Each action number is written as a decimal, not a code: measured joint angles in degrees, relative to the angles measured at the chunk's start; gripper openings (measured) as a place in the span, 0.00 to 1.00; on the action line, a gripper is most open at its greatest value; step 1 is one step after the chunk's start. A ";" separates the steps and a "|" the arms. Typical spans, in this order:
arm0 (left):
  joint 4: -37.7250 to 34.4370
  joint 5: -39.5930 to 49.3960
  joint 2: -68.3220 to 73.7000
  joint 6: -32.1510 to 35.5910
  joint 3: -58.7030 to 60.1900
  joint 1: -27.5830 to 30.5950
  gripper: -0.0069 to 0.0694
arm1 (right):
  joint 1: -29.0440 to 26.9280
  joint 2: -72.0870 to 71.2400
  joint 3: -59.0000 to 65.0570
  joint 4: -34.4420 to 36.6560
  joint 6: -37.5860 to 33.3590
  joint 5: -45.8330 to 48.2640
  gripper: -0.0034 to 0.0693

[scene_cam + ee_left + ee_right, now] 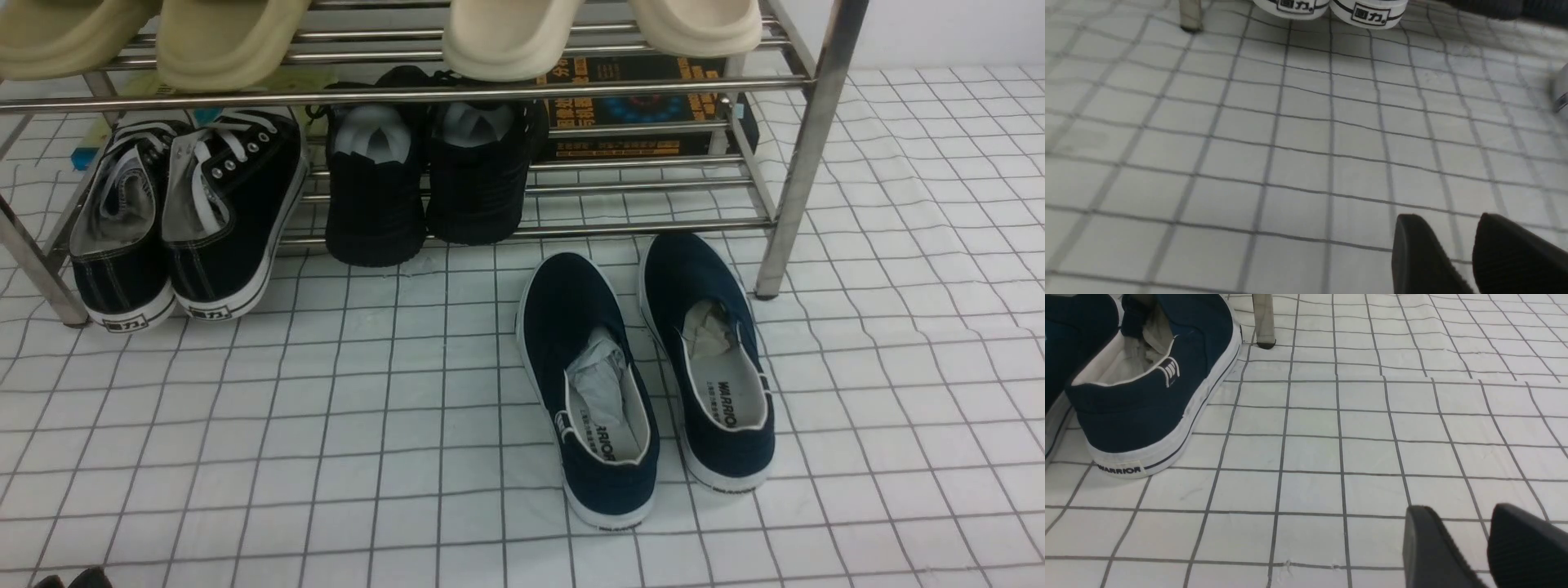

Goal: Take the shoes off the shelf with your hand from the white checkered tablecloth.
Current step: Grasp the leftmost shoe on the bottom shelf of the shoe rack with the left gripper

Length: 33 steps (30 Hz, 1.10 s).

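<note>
The black canvas sneakers with white laces and white soles sit at the left of the steel shelf's lower tier, heels towards me and hanging over its front bar. Their white heels show in the left wrist view, far ahead of my left gripper. That gripper is open and empty, low over the white checkered tablecloth. My right gripper is open and empty over the cloth, to the right of the navy slip-ons. Only a dark bit of the left arm shows in the front view.
Navy slip-ons stand on the cloth in front of the shelf; one is near my right gripper. All-black shoes stuffed with paper sit mid lower tier. Beige slippers fill the top tier. Shelf legs stand on the cloth.
</note>
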 joint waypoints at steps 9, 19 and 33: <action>-23.57 -2.19 0.00 -13.40 0.28 0.00 0.41 | 0.00 0.00 0.00 0.00 0.00 0.00 0.38; -25.31 -4.46 1.10 -12.19 -8.49 0.00 0.17 | 0.00 0.00 0.00 0.00 0.00 0.00 0.38; 2.04 38.08 50.84 -6.04 -51.15 0.00 0.09 | 0.00 0.00 0.00 0.00 0.00 0.00 0.38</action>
